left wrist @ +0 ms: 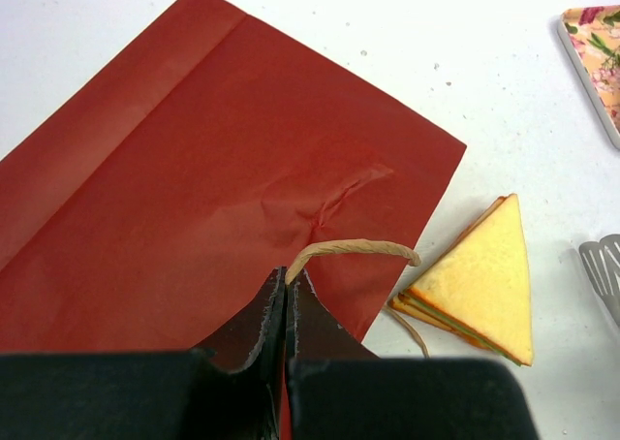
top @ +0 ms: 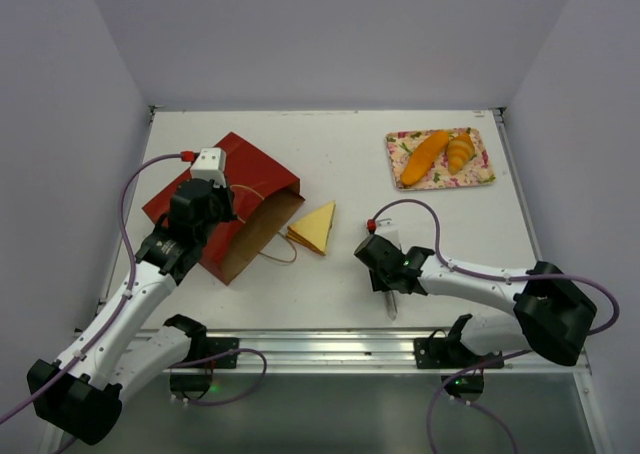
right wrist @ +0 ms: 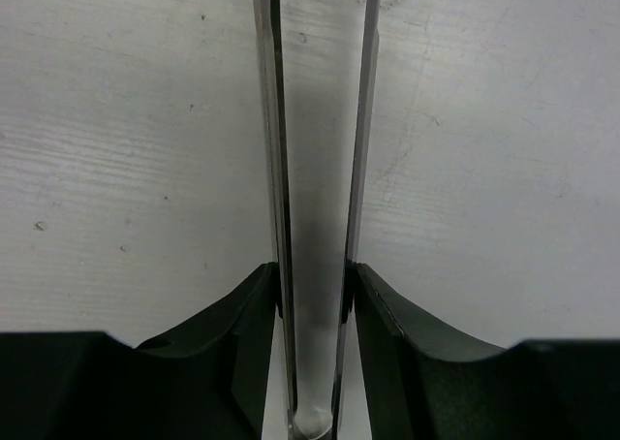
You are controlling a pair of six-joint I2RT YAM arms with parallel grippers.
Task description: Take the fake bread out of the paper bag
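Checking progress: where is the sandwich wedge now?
In the top view, the sandwich wedge lies on the table just right of the paper bag mouth.

We see a flat red paper bag on the surface's nine o'clock side. Its brown-lined mouth gapes toward four o'clock, and a tan loop handle arches up. At its three o'clock, just outside, lies the fake bread, a yellow triangular sandwich wedge.
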